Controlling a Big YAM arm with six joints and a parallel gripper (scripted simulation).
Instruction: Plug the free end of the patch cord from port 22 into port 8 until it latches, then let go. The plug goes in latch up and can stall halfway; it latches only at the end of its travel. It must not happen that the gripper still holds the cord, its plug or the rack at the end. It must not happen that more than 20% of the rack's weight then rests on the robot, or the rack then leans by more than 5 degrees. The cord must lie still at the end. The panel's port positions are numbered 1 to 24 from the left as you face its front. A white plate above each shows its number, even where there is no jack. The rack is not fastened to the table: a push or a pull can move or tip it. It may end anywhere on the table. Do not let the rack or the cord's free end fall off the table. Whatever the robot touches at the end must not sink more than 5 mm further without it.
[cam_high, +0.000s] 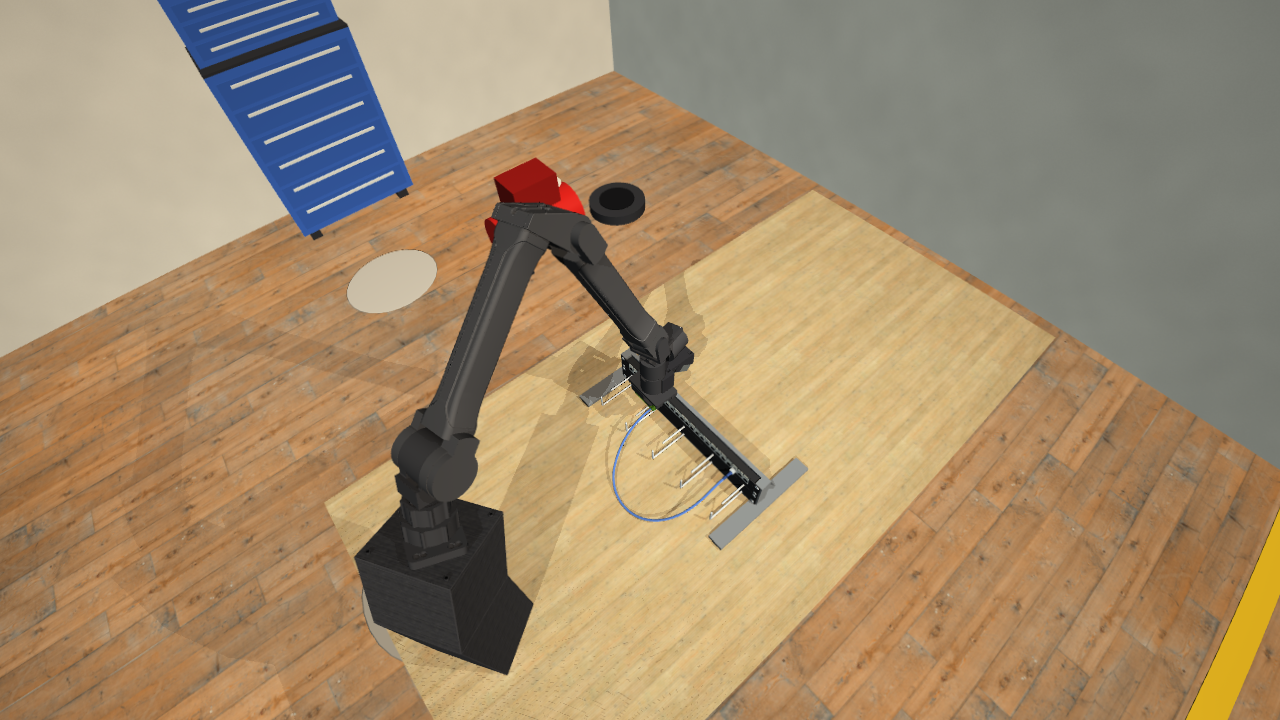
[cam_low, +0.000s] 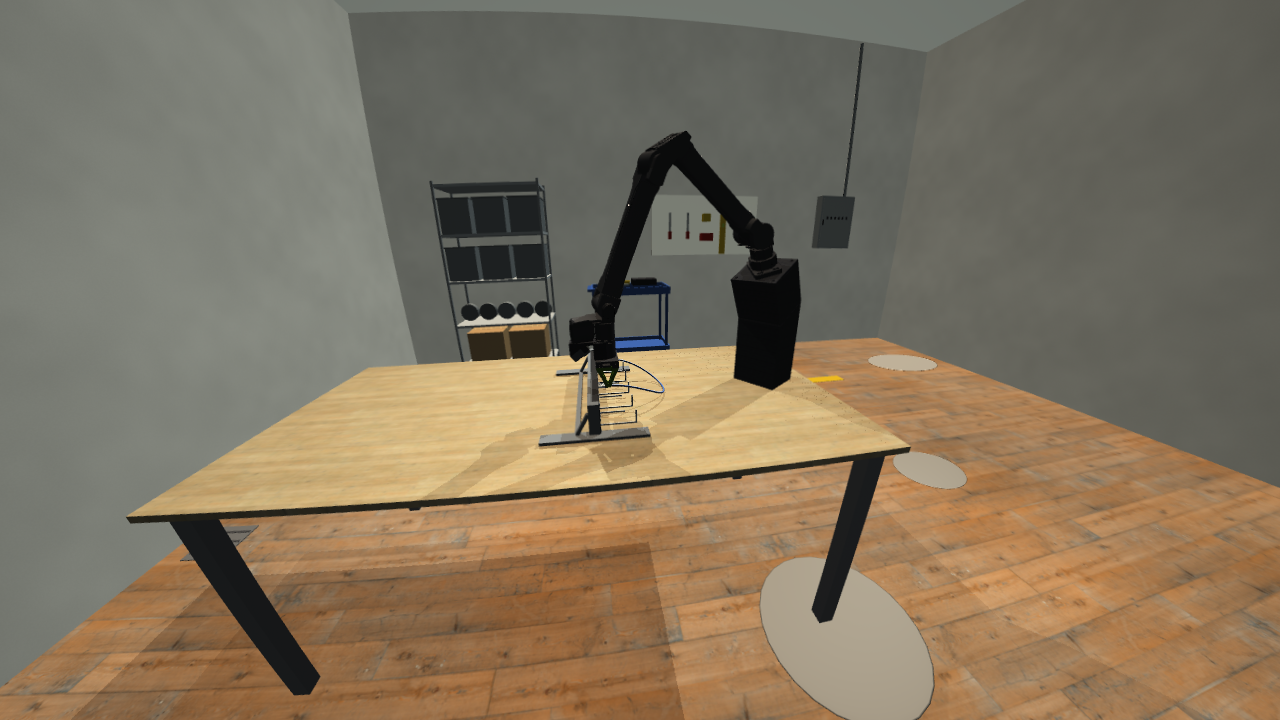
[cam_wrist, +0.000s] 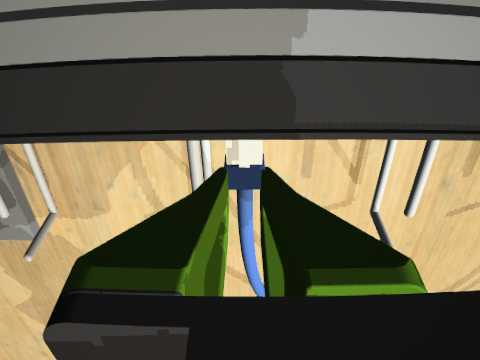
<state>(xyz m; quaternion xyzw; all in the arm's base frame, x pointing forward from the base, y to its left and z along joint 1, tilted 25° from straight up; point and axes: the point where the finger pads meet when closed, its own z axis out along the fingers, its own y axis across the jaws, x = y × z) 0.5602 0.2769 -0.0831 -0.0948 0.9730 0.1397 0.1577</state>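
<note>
My gripper (cam_high: 653, 409) (cam_low: 607, 381) (cam_wrist: 244, 181) is shut on the cord's plug. The plug (cam_wrist: 245, 178) shows a dark blue rear and a pale body pointing at the panel. Its front passes out of sight beneath the panel edge, so whether it sits in a port or is latched is hidden. The blue cord (cam_high: 614, 474) (cam_wrist: 245, 212) runs back between the fingers and loops round in front of the rack to a port near the other end. The rack (cam_low: 594, 419) (cam_wrist: 150, 100) stands upright. Port numbers cannot be read.
White wire hooks (cam_wrist: 38, 175) (cam_wrist: 421, 180) stick out from the panel front on both sides of the fingers. A flat grey foot (cam_high: 759, 504) (cam_low: 626, 436) supports the rack's near end. The arm's black base block (cam_high: 411, 595) (cam_low: 765, 331) stands on the table, on the cord's side.
</note>
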